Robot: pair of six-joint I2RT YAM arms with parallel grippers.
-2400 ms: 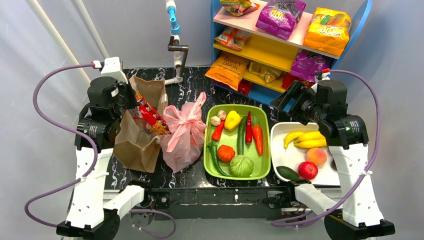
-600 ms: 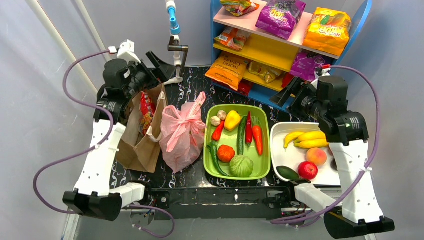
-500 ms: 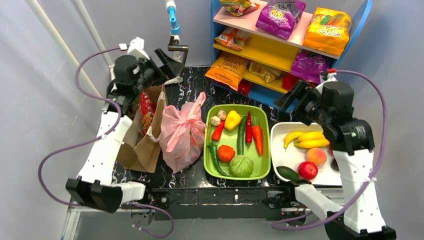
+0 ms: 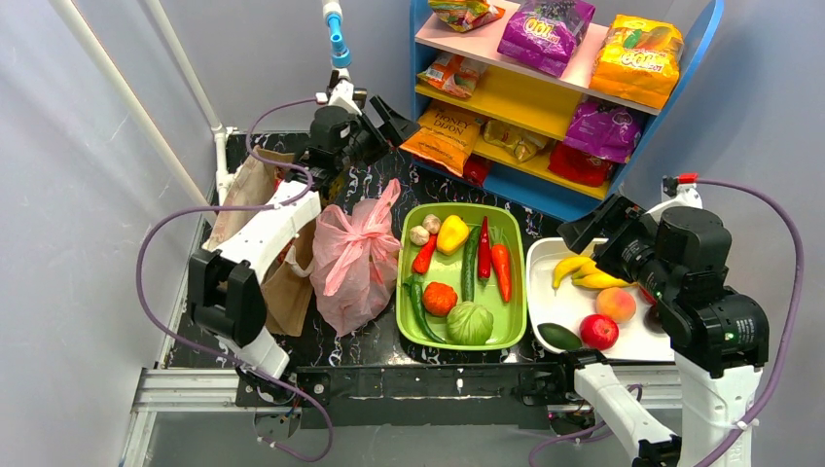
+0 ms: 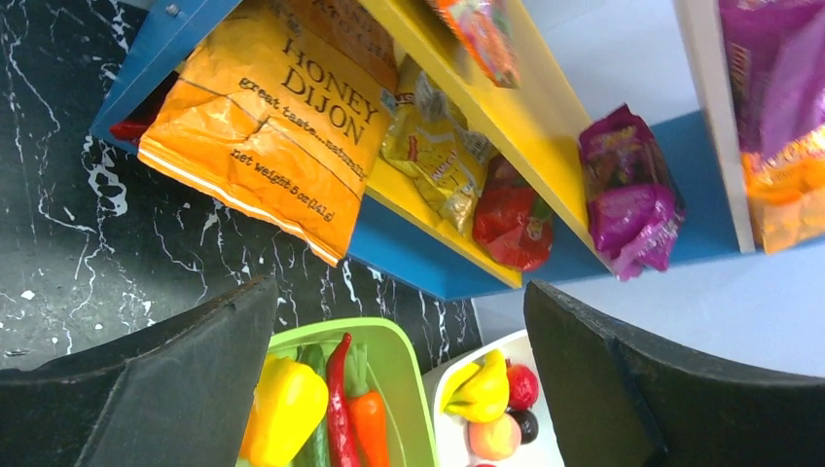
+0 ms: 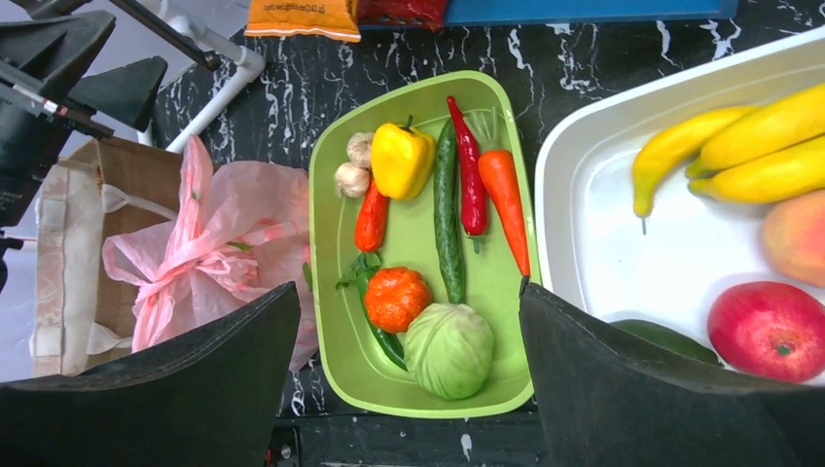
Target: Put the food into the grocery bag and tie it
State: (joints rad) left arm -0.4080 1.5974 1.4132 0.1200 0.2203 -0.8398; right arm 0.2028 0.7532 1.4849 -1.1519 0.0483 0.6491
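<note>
Both my grippers are wide and empty. Left gripper [image 4: 381, 125] is stretched to the far edge, facing the shelf [image 5: 418, 261]. Right gripper [image 6: 409, 292] hangs over the white tray [image 6: 584, 224].

Pink bag [image 4: 355, 258] stands between the paper bag [image 4: 243, 190] and the green tray [image 4: 404, 292], and its neck looks knotted. Veg [image 6: 428, 224] lies in the green tray, fruit [image 6: 769, 156] in the white one.

Risks:
- My left arm is near full reach, with the forearm crossing the paper bag, just beside the pink bag's top. A careless swing back could tip either bag or snag the knot.
- The pipe stand [image 4: 336, 39] and shelf are close to my left fingers, so there's little room to turn.

Vs earlier — left arm was over the paper bag and is now out at the shelf. Right arm has pulled back from the shelf to above the bananas [image 4: 584, 274]. Bags and trays haven't moved.
</note>
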